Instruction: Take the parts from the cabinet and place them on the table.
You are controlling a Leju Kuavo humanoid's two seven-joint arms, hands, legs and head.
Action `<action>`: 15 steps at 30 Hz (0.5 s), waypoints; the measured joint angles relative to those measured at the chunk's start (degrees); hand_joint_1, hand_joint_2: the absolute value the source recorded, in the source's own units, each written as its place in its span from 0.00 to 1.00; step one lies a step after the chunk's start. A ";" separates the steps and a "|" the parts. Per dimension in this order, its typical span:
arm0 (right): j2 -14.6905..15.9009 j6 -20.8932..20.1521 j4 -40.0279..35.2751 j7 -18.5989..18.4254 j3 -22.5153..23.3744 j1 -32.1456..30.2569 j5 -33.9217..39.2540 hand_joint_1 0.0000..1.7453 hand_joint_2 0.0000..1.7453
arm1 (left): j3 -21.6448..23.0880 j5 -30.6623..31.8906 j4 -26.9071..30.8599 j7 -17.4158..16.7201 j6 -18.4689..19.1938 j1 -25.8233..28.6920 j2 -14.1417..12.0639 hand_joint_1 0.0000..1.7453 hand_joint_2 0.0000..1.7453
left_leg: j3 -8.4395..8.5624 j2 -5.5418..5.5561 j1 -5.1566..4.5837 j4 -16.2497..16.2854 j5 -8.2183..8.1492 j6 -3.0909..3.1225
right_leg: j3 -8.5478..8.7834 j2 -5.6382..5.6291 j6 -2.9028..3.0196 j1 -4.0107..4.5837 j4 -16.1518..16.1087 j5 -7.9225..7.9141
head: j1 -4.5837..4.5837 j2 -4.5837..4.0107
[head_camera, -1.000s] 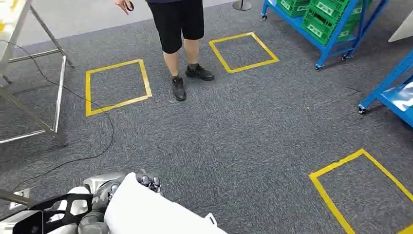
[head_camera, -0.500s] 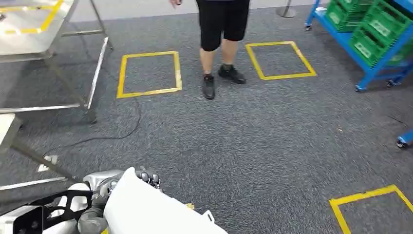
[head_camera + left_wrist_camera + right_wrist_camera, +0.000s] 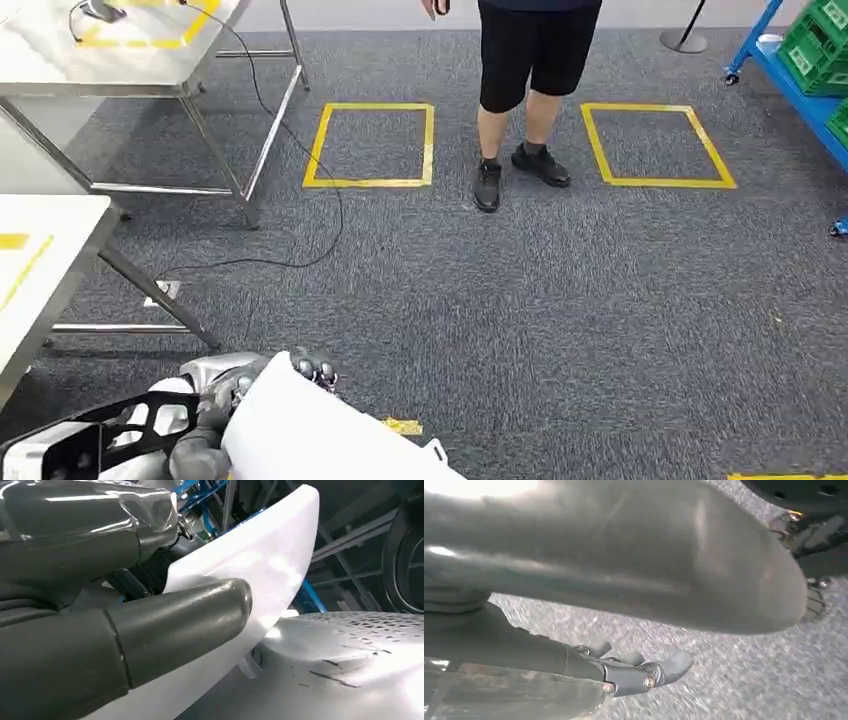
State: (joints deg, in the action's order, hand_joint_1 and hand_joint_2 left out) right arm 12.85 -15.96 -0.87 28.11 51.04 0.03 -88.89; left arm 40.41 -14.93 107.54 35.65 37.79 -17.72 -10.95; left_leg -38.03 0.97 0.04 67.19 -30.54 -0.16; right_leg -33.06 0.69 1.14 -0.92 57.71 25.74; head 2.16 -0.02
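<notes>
A large white curved part (image 3: 300, 430) rides low in the head view, close to my body. My left hand (image 3: 305, 368) grips its upper edge, dark fingers hooked over the rim. In the left wrist view the thick grey thumb (image 3: 180, 620) presses on the white part (image 3: 260, 565). My right hand (image 3: 644, 672) hangs over grey carpet in the right wrist view, fingers stretched out with nothing between them and the thumb. A white table (image 3: 35, 275) with yellow tape stands at my left.
A steel table (image 3: 150, 60) stands at the far left, with a black cable (image 3: 300, 250) trailing from it across the carpet. A person (image 3: 530, 70) stands ahead between two yellow tape squares (image 3: 372, 145). A blue rack with green crates (image 3: 815, 60) is at the far right.
The camera has swung left: the person, tape squares and rack shifted right, and the two tables came in at the left. My left hand still holds the white part the same way.
</notes>
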 joint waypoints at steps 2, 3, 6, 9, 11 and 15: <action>0.00 0.00 0.07 0.02 0.00 -0.29 -0.07 0.00 0.00 | 0.02 0.00 0.00 0.00 0.02 0.17 -0.02 1.00 0.00 | -4.39 -0.45 0.21 7.86 -2.75 -0.13 | 0.01 1.49 0.24 0.34 0.02 0.19 | 0.00 0.00; -0.02 0.02 0.09 0.02 0.00 -0.26 -0.09 0.00 0.00 | 0.00 0.00 0.00 0.00 0.02 0.28 -0.11 1.00 0.00 | -5.12 -0.62 0.21 8.72 -2.29 -0.10 | 0.05 2.25 0.32 0.50 0.02 0.26 | 0.04 0.00; -0.35 0.00 0.13 0.02 0.00 -0.20 -0.09 0.00 0.00 | -0.02 0.35 0.00 0.00 0.02 0.34 -0.24 1.00 0.00 | 0.62 -2.08 -0.14 -2.84 4.05 0.87 | 0.52 4.39 0.42 0.96 -0.02 0.63 | 0.02 0.00; -0.68 0.15 0.22 -0.11 0.00 -0.25 0.37 0.00 0.00 | -0.09 0.63 0.17 0.00 0.02 0.42 -0.26 1.00 0.00 | 3.64 -6.75 -1.44 -9.03 4.93 2.14 | 1.21 6.17 -0.23 1.30 -0.04 1.29 | -0.11 0.00; -0.83 0.77 0.22 -0.90 0.02 -0.05 1.58 0.00 0.00 | -0.24 1.05 0.26 0.04 0.02 0.77 -0.37 1.00 0.00 | 3.61 -5.26 -1.61 -9.11 4.99 2.36 | 1.49 7.53 -0.68 1.15 -0.27 1.48 | -0.11 0.00; -0.98 1.05 0.35 -1.64 0.61 0.07 2.52 0.00 0.00 | -0.66 1.29 0.68 0.11 0.00 1.37 -0.26 1.00 0.00 | 5.02 -2.94 -0.68 -10.94 6.45 3.40 | -1.96 0.25 -0.80 0.52 7.59 5.42 | -0.43 0.00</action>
State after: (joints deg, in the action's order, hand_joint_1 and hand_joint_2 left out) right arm 11.87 -14.91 -0.52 26.47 51.65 0.11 -86.38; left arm 39.76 -13.64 108.21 35.76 37.79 -16.36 -11.21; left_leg -33.02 -1.97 -0.64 56.25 -24.09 3.24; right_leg -35.02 0.94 0.34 -0.40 65.30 31.17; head 1.73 -0.02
